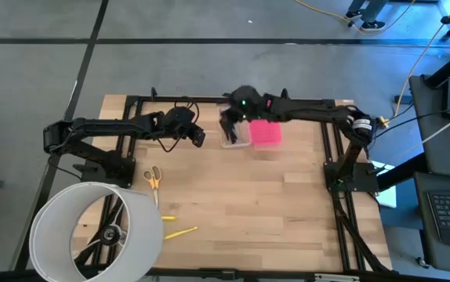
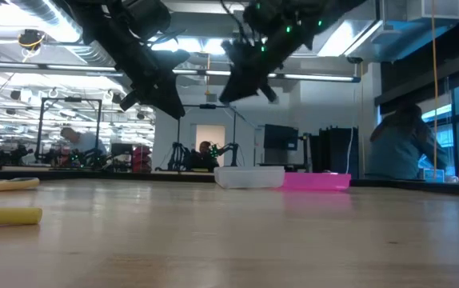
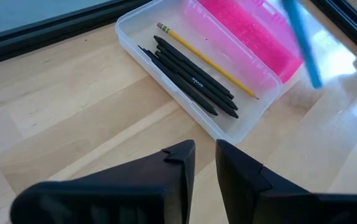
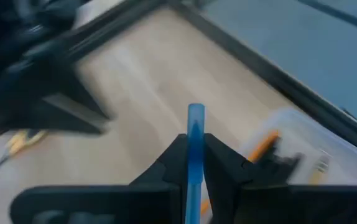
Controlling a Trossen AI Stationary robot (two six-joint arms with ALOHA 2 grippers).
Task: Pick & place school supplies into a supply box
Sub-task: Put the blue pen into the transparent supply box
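The clear supply box (image 1: pixel 237 136) lies open near the table's far edge, its pink lid (image 1: pixel 266 133) flat beside it on the right. Inside, the left wrist view shows several black pens (image 3: pixel 191 78) and a yellow pencil (image 3: pixel 206 59). My right gripper (image 1: pixel 229 124) hovers over the box, shut on a blue pen (image 4: pixel 195 127). My left gripper (image 1: pixel 197 138) hangs in the air just left of the box, fingers almost together (image 3: pixel 205 152), holding nothing. Yellow-handled scissors (image 1: pixel 153 178) and two yellow markers (image 1: pixel 179 232) lie on the wood at the near left. My right gripper pinches the blue pen between its two fingers (image 4: pixel 219 158). The pen lies along the fingers and its free end (image 4: pixel 195 112) sticks out past the fingertips. It is lifted clear, slanting in the air above the box and lid (image 3: pixel 303 43).
A big white hoop (image 1: pixel 92 231) stands at the table's near-left corner. A black frame (image 1: pixel 331 157) runs along the far and right sides. Bare wood (image 1: pixel 272 211) fills the middle and near right. In the low view, people sit in the room beyond (image 2: pixel 401 144).
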